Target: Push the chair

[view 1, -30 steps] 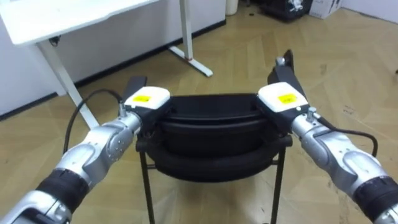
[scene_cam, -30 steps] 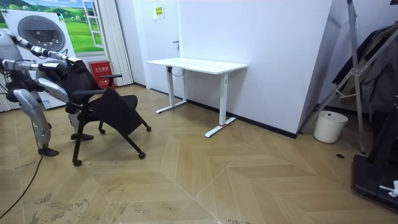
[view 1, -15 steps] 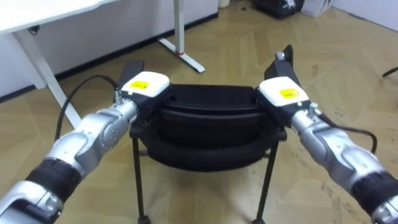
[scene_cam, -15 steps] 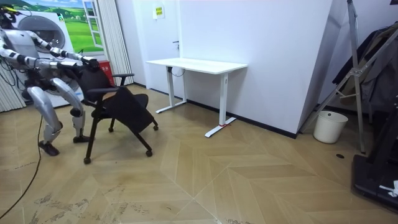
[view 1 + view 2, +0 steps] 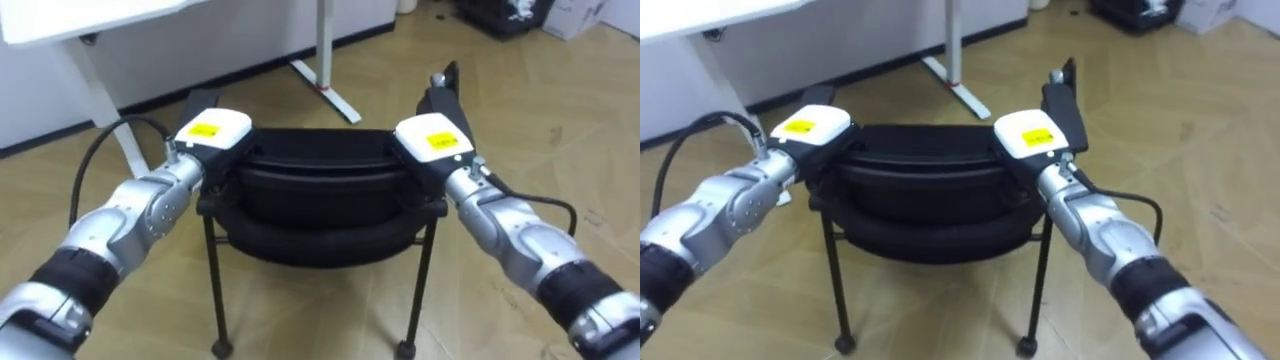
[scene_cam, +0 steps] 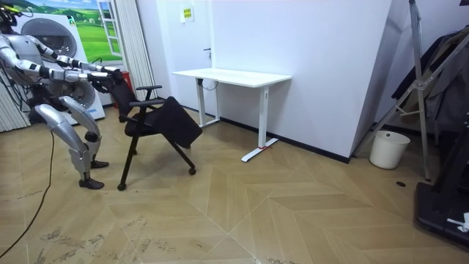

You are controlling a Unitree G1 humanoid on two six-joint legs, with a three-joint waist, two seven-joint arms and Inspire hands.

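The black chair [image 5: 315, 205] stands straight ahead of the robot at twelve o'clock, backrest nearest. The left hand [image 5: 208, 140] rests on the backrest's ten o'clock corner and the right hand [image 5: 432, 145] on its two o'clock corner. Whether their fingers curl or lie straight cannot be told. A white desk [image 6: 233, 76] stands at eleven o'clock.

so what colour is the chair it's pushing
The chair is black all over; the room view shows it best.

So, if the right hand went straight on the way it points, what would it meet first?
The black wheeled office chair: the right hand rests at its backrest's top edge, so it would probably press into the backrest at once.
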